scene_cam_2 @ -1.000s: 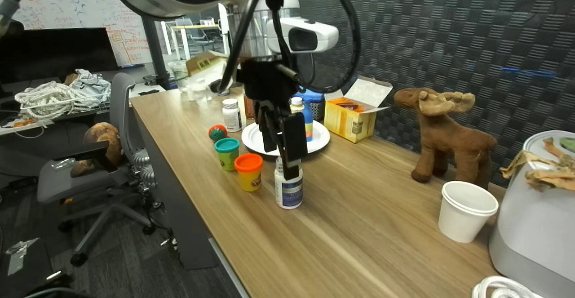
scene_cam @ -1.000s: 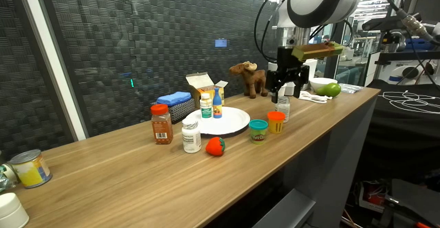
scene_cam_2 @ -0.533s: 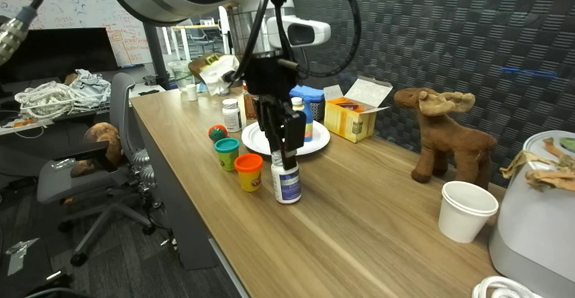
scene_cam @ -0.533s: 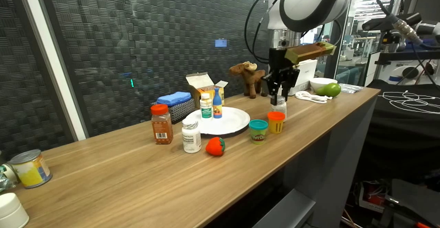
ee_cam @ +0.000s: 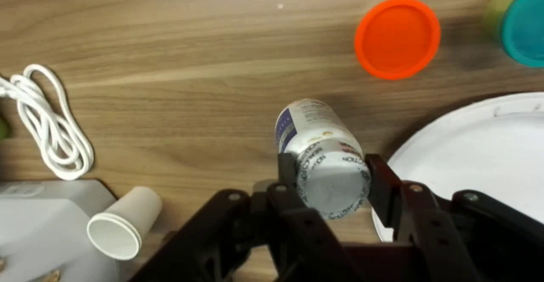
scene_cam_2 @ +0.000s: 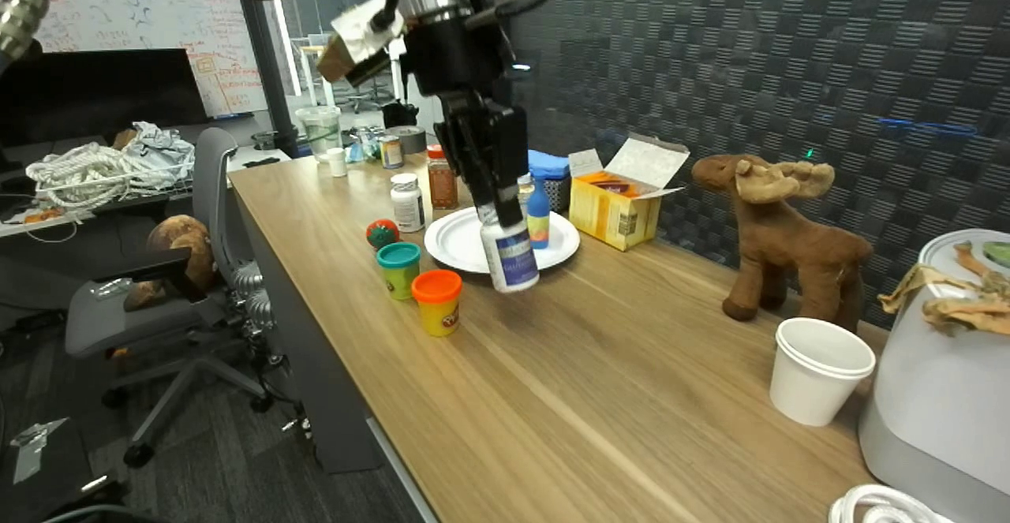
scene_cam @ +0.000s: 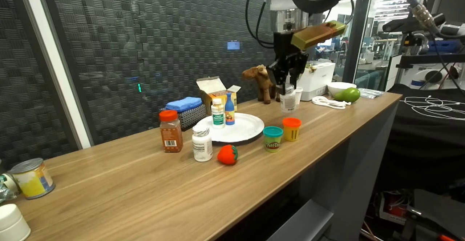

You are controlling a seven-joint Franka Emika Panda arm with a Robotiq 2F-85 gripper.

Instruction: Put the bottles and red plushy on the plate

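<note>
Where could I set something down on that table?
Bare: between the can and red-capped bottle, and between the yellow tub and cord. Crowded: around the plate, with box, plushy, green tub and other bottles; nearby, the claw holds a white bottle up.

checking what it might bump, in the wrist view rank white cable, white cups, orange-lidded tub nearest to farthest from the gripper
From the gripper:
1. orange-lidded tub, upper right of the picture
2. white cups, lower left
3. white cable, far left
</note>
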